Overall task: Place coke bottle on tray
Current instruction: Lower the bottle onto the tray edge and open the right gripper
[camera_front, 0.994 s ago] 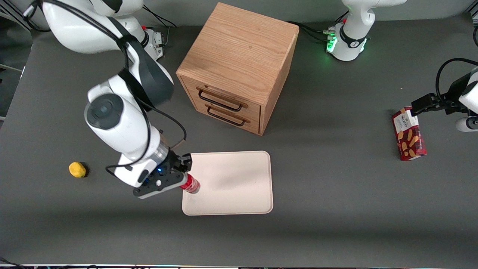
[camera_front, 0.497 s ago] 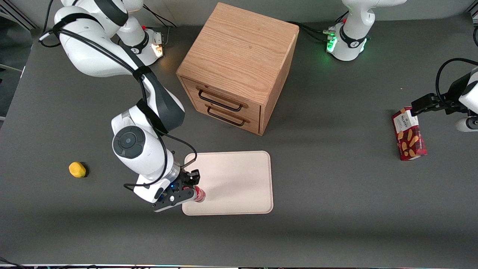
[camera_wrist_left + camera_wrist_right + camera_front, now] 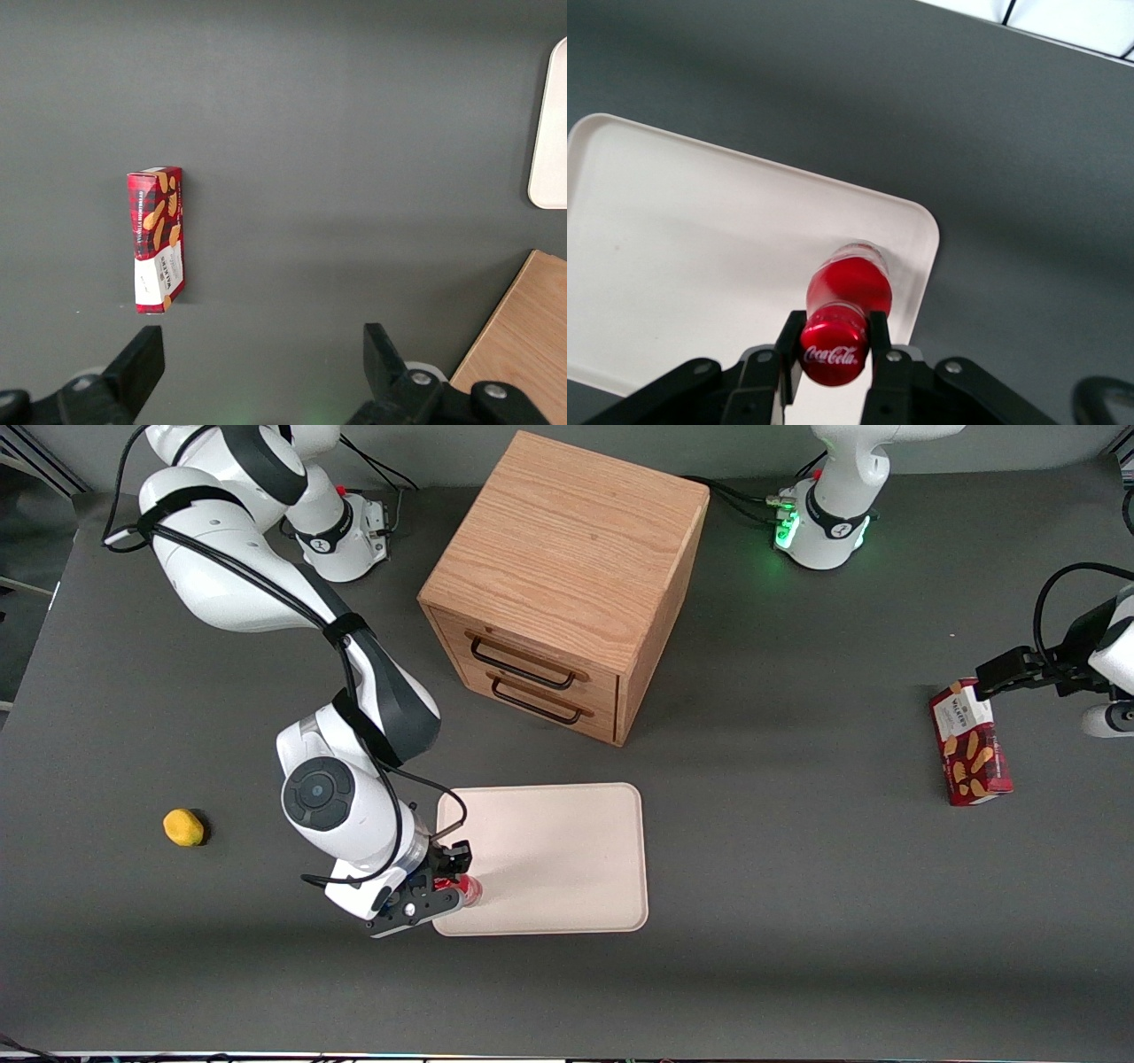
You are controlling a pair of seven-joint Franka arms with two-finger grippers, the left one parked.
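My right gripper (image 3: pixel 450 879) is shut on the coke bottle (image 3: pixel 468 889), a small shiny red bottle held upright by its red cap. The bottle is over the tray (image 3: pixel 567 841), a flat pale cream rectangle with rounded corners, at the tray corner nearest the front camera on the working arm's side. In the right wrist view the fingers (image 3: pixel 879 332) clamp the cap of the coke bottle (image 3: pixel 849 290), whose base is at or just above the tray (image 3: pixel 682 257). I cannot tell whether it touches.
A wooden drawer cabinet (image 3: pixel 567 576) stands farther from the front camera than the tray. A yellow lump (image 3: pixel 183 826) lies toward the working arm's end. A red snack box (image 3: pixel 969 755) lies toward the parked arm's end, also in the left wrist view (image 3: pixel 158 237).
My gripper has moved with the bottle nearer the front camera along the tray's edge and has come lower over the tray corner.
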